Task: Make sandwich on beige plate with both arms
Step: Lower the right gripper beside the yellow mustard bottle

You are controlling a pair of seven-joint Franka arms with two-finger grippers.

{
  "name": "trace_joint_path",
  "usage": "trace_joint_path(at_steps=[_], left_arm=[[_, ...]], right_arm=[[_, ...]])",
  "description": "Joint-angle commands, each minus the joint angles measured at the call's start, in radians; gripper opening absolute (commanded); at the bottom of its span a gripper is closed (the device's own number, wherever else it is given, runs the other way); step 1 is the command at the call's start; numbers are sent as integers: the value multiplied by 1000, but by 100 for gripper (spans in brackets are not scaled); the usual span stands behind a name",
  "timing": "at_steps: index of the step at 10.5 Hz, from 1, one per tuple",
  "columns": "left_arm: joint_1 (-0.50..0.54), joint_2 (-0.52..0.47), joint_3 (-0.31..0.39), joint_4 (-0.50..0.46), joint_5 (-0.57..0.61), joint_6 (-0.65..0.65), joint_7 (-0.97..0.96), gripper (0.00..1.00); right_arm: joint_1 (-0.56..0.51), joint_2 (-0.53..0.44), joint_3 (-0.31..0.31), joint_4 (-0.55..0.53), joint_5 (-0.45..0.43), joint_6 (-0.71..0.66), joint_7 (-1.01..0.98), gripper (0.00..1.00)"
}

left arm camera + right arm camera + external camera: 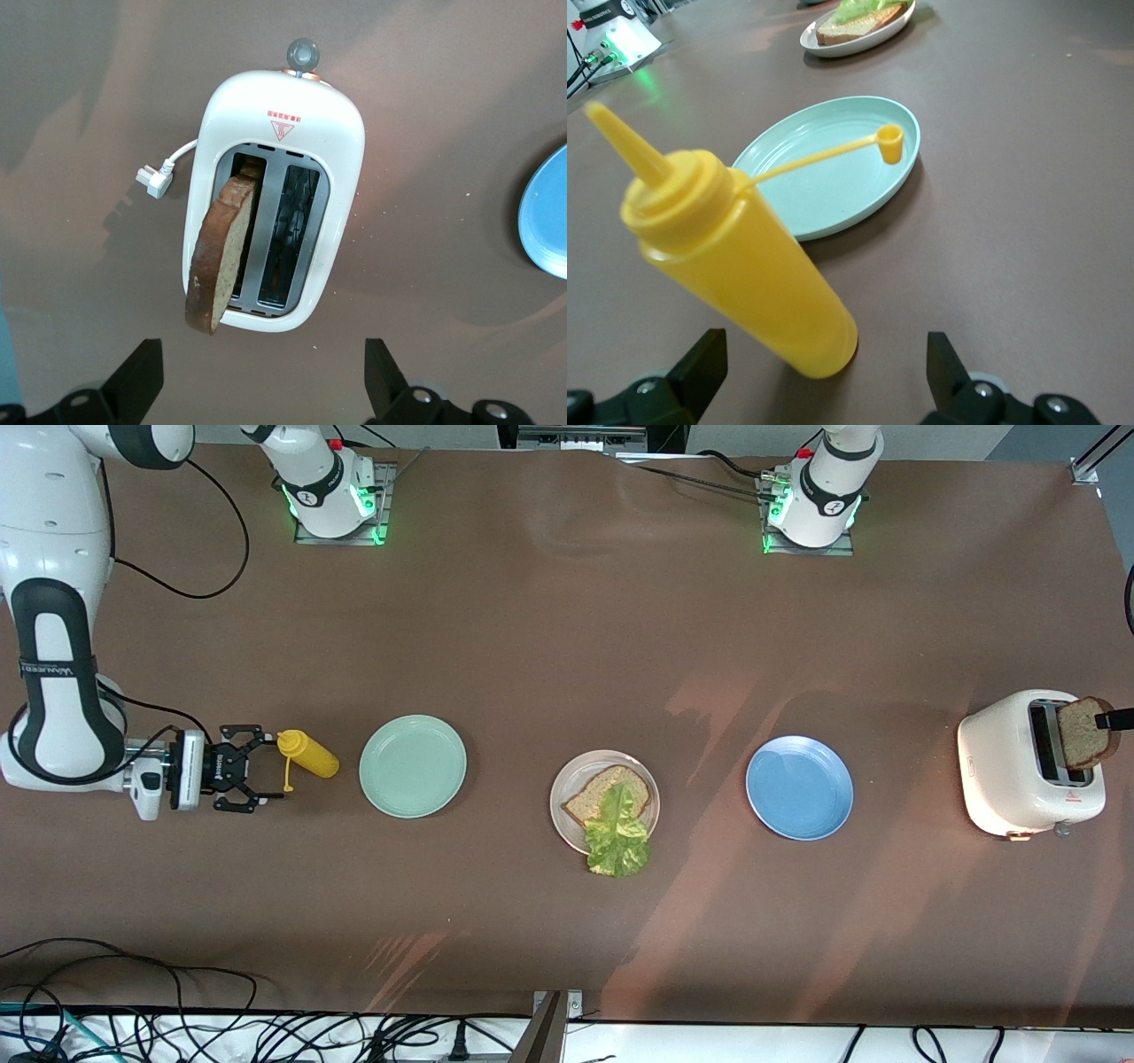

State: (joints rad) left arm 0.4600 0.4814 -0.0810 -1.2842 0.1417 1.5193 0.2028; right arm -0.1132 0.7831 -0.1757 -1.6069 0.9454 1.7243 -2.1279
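1. Front view. The beige plate (561, 793) sits mid-desk, between the mint-green plate (413, 765) and the blue plate (799, 786). On it lies one slice of brown toast (586, 797) with a lettuce leaf (618, 834) on top, the leaf overhanging the rim on the side nearer the camera. No top slice is on it, so the sandwich is judged unfinished. The second toast slice (1083, 732) stands in the white toaster (1005, 771) at the left arm's end of the desk. The right tool (251, 779), fingers spread, holds nothing and is level with the yellow squeeze bottle (309, 754), close beside it.

2. Left wrist view. The left tool (264, 381) hangs over the toaster (337, 124), fingers spread and empty. The toast slice (216, 258) leans out of one slot; the other slot is empty. Judgement: the slice is light, stiff but brittle, with a crumbly crust. Pinch it across its flat faces on the raised upper part, gently, and lift straight out.

3. Right wrist view. The bottle (744, 266) stands upright between the right tool's (826, 376) spread fingers, untouched, with its cap (889, 142) dangling on a strap over the mint-green plate (842, 177). Judgement: soft, smooth plastic, so grip mid-body lightly. The lettuce is limp and liable to slide.
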Motion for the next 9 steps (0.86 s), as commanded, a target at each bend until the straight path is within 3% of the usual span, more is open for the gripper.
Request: trace_joint_path(at_steps=[1, 3, 4, 7, 8, 9], left_arm=[[-1, -4, -3, -3, 19, 5, 10, 100], [-1, -4, -3, -3, 19, 5, 10, 100], [-1, -4, -3, -3, 19, 5, 10, 100], [-3, -4, -5, -3, 16, 5, 10, 100], [-3, -4, -6, -4, 16, 5, 10, 100], [-3, -4, -6, -4, 16, 4, 10, 100]], right_arm=[[-2, 51, 2, 19, 47, -3, -87, 100], [-2, 62, 2, 12, 59, -3, -113, 100], [0, 68, 12, 12, 78, -2, -115, 91], [12, 73, 36, 12, 99, 29, -106, 37], [12, 73, 39, 12, 99, 43, -98, 11], [15, 73, 41, 13, 101, 56, -98, 0]])
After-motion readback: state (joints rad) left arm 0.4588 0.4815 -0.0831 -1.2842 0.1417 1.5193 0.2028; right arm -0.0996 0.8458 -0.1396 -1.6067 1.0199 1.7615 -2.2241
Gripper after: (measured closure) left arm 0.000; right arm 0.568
